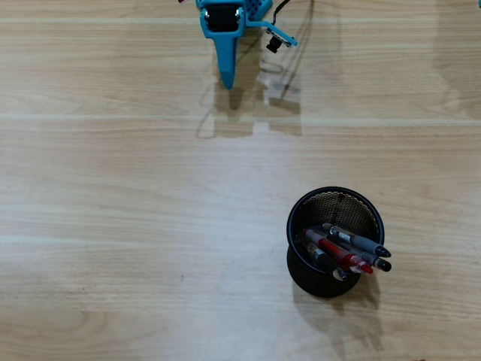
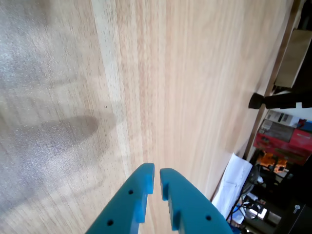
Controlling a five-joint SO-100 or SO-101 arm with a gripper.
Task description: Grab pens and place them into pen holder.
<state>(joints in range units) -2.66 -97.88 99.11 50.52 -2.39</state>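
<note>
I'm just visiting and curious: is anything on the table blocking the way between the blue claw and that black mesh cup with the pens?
Nothing visible does. Only bare wooden table lies between the blue two-finger gripper and the round black wire-mesh pen holder, which already holds the pens.

Table (image 1: 113,226) is light wood, pale beige with fine straight grain and a few paler stripes running across it in the overhead view. Gripper (image 2: 157,171) is bright sky blue all over, with little dark screw holes showing in the wrist view. Holder (image 1: 335,201) is black mesh with a solid black rim. Pens (image 1: 347,250) inside it: one red, one grey with a black tip, one dark and clear-ish, the rest hard to tell.
</note>
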